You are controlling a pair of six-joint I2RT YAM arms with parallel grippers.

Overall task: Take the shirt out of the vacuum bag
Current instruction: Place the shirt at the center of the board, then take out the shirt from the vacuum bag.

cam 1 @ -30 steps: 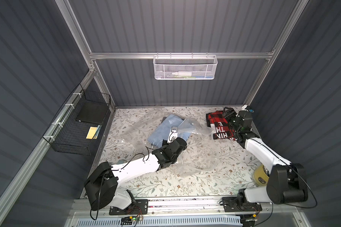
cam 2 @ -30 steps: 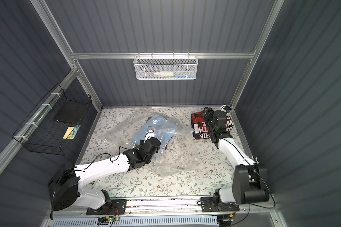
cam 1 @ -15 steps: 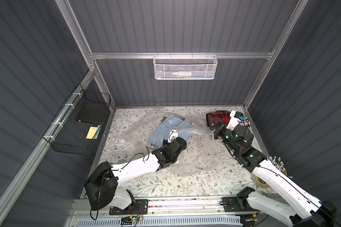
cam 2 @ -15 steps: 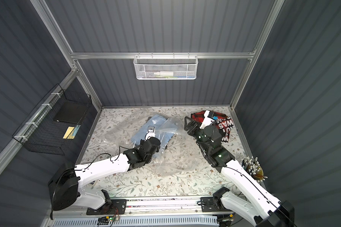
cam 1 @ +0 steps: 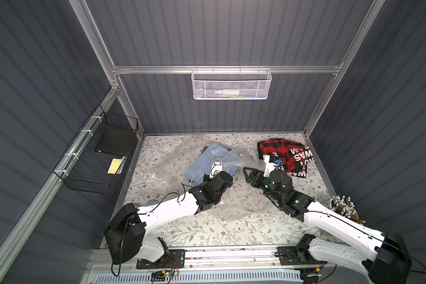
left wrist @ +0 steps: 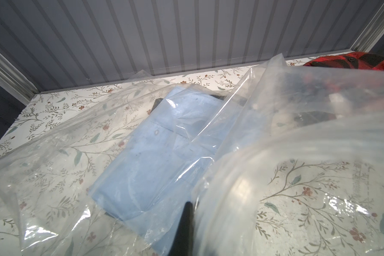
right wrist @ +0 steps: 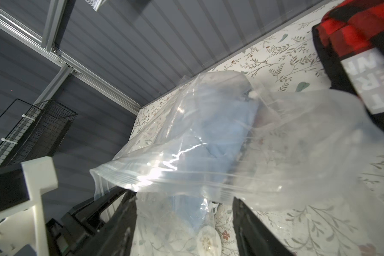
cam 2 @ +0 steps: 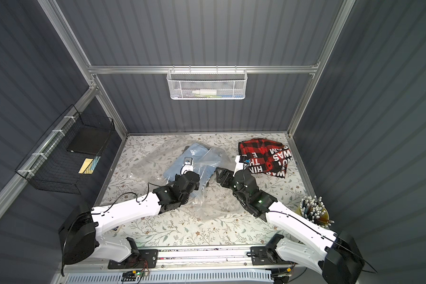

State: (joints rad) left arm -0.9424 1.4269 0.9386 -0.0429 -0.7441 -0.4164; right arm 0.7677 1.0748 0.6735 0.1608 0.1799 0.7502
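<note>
On the floral tabletop [cam 1: 207, 228], the left tool [left wrist: 187, 208] is pinched shut on the crinkled vacuum bag [cam 1: 172, 162], which lies centre-left with the folded blue shirt [cam 1: 202, 167] inside; the right tool [cam 1: 248, 175] hovers at its zip edge, jaws spread, empty; a red plaid garment [cam 1: 285, 152] lies far right.

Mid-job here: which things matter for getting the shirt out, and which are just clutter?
Job: vacuum bag; blue shirt inside it; left pincer, shut on the bag; right pincer, open.
Lying about: red plaid garment; pen cup; white mesh basket; black wire basket.
</note>
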